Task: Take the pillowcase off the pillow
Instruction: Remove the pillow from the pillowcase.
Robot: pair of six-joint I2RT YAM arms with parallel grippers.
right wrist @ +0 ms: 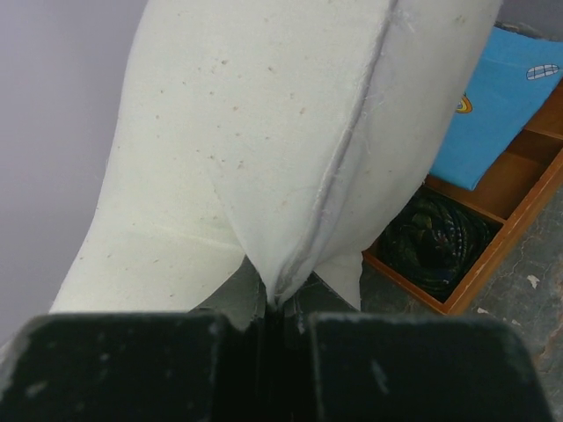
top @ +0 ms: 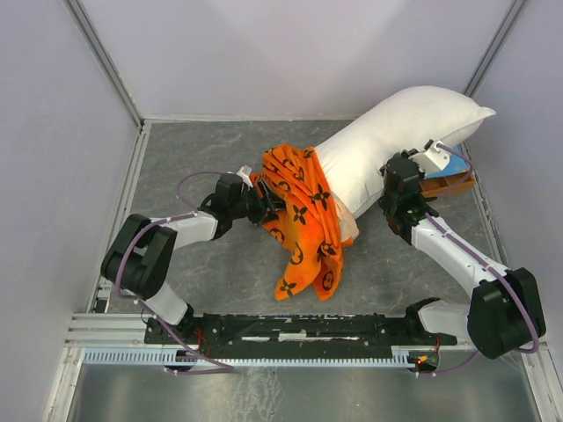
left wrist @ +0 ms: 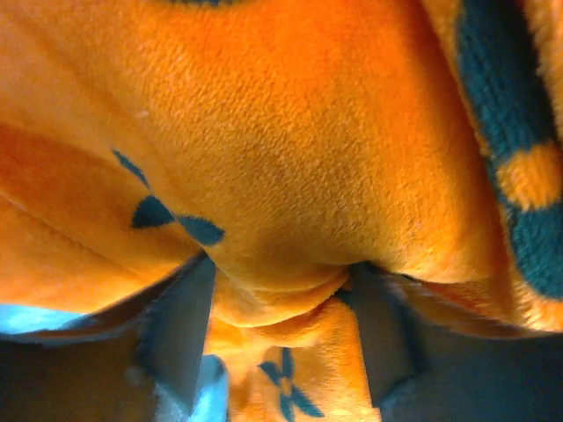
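Pillowcase (top: 303,220) nearly off, bunched mid-frame.
Left jaws closing on it, right jaws clamped the pillow (top: 396,141) seam; next, pull apart.

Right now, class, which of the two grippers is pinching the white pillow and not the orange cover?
The right gripper: it is shut on the seam of the pillow, while the left gripper is closing on a fold of the orange pillowcase.

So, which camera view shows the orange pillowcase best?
The top external view: the whole pillowcase shows, bunched at one end of the pillow. The left wrist view shows only a close fold of it; the right wrist view shows none.
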